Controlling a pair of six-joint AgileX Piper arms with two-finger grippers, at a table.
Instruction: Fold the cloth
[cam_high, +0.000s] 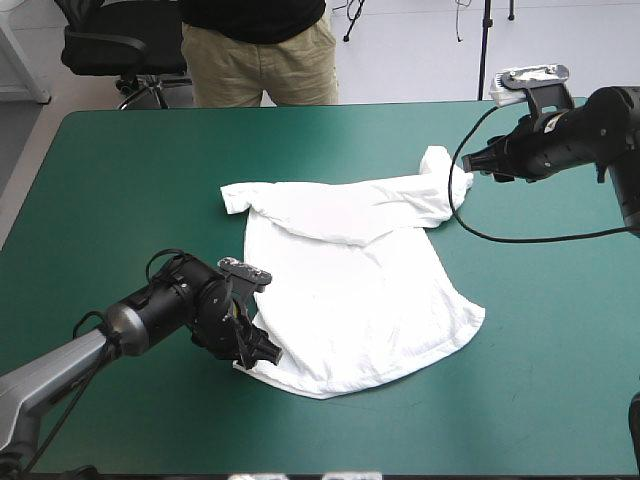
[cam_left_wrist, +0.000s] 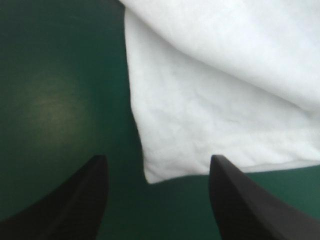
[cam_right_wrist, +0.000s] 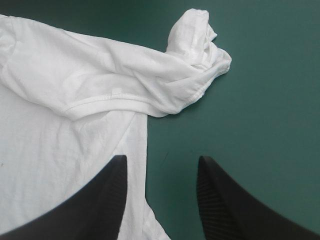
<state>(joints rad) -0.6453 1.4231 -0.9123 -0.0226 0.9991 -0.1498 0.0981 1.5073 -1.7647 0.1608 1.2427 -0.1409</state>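
Black fin-shaped fingers of the left gripper (cam_left_wrist: 157, 159) stood apart, empty, low over the table. Just ahead of the fingertips lay the hem corner (cam_left_wrist: 150, 176) of the white short-sleeved T-shirt (cam_left_wrist: 215, 100), flat on the teal-green table cover (cam_left_wrist: 55, 100).

Right gripper (cam_right_wrist: 162, 159): fingers likewise spread, nothing held. One finger hung over the shirt's side edge, the other over bare cover. Ahead of it the bunched sleeve (cam_right_wrist: 195, 35) sat in a small raised knot at the shirt's far right end.

Position of the garment: spread near the table's middle, body mostly flat, hem toward the near edge. The shoulder part lay doubled over onto the chest in a loose band. The far left sleeve looked flatter than the right one.

Handling, as a judgement: light, thin, limp fabric, which should drape and sag from any pinch and drag easily across the cover. No fragility. A single-layer pinch at a corner seemed best. The hem corner suited the left gripper; the side edge or the bunched sleeve suited the right.

Arm pose, high view: the left arm reached in low from the near left, wrist angled down at the hem. The right arm was raised at the far right, gripper pointing toward the sleeve, clear of the cloth.
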